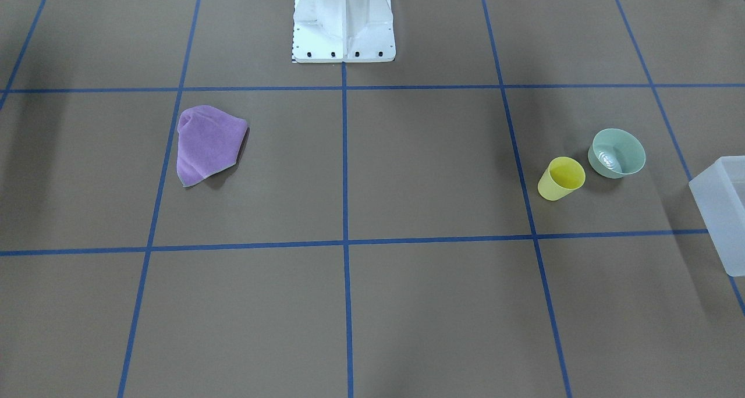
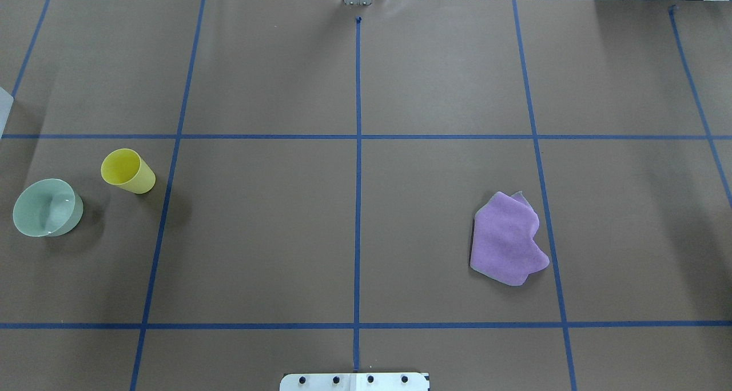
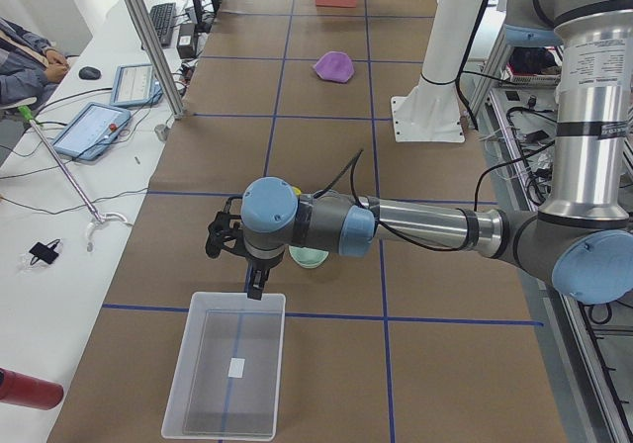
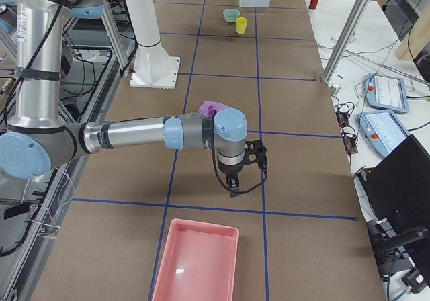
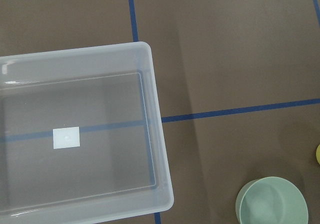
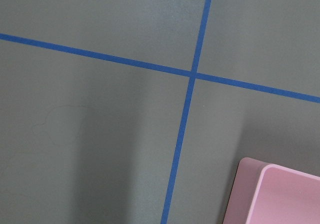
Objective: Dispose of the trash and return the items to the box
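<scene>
Only in the two side views: the arms themselves. From the camera at the robot's left, left end effector point(image 3: 252, 283) held high over the tabletop point(image 3: 326, 176), fingers pointing down, seen right at the far rim of the box point(image 3: 226, 379). Not touching that rim. Open or closed: cannot tell from this view. Not gripping anything. From the camera at the robot's right, right end effector point(image 4: 233, 185) hanging over bare tabletop, between the purple cloth point(image 4: 213, 106) and the pink tray point(image 4: 195, 261). Again cannot tell how far open.

In the front and overhead views, of the robot only the white pedestal point(image 1: 343, 22). Clear there instead: the bowl point(image 1: 617, 152), upright on the tabletop, outside the box, just beside the yellow cup point(image 1: 561, 178) and apart from it in the overhead view. Cloth lying crumpled, well apart, on the robot's right half. Box in the front view only as one corner at the edge.

From the left wrist camera, straight down on one corner of the box, with the bowl near that corner but apart from the wall. From the right wrist camera, only a crossing of blue tape lines point(image 6: 192, 74) and one corner of the pink tray.

For labels: a plain white square label point(image 5: 66, 137) on the floor of the box. Small print point(image 3: 593, 62) on the upright arm segment, too small to read.
</scene>
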Action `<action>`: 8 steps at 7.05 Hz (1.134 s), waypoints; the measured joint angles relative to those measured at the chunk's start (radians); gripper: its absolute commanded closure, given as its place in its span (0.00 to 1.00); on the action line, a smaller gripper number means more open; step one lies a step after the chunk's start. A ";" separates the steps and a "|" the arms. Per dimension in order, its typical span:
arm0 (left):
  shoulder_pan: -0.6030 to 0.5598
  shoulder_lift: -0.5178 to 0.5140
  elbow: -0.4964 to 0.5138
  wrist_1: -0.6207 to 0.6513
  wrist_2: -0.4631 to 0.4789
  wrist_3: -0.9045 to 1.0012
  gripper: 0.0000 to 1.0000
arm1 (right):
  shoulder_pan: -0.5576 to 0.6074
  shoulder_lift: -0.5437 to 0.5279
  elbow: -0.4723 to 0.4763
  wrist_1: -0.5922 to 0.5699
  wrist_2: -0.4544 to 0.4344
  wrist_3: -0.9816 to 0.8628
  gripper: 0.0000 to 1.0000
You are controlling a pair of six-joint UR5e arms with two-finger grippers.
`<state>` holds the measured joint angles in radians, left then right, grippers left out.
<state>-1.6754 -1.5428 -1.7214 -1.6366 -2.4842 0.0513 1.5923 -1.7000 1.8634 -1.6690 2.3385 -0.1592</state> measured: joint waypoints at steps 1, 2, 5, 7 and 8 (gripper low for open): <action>-0.001 0.005 -0.009 -0.001 0.006 0.002 0.02 | 0.000 -0.001 0.000 0.000 0.000 0.000 0.00; -0.001 0.018 -0.019 -0.023 0.015 0.004 0.02 | 0.000 -0.004 -0.001 0.000 -0.001 0.000 0.00; 0.004 0.056 -0.017 -0.097 0.022 0.003 0.02 | 0.000 -0.011 0.001 0.000 0.002 0.006 0.00; 0.015 0.061 -0.017 -0.118 0.017 0.003 0.02 | 0.000 -0.018 0.005 -0.001 0.004 0.007 0.00; 0.027 0.064 -0.022 -0.122 0.013 -0.013 0.02 | 0.000 -0.023 0.007 -0.001 0.008 0.007 0.00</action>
<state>-1.6485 -1.4784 -1.7436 -1.7587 -2.4711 0.0381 1.5923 -1.7234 1.8703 -1.6700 2.3468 -0.1519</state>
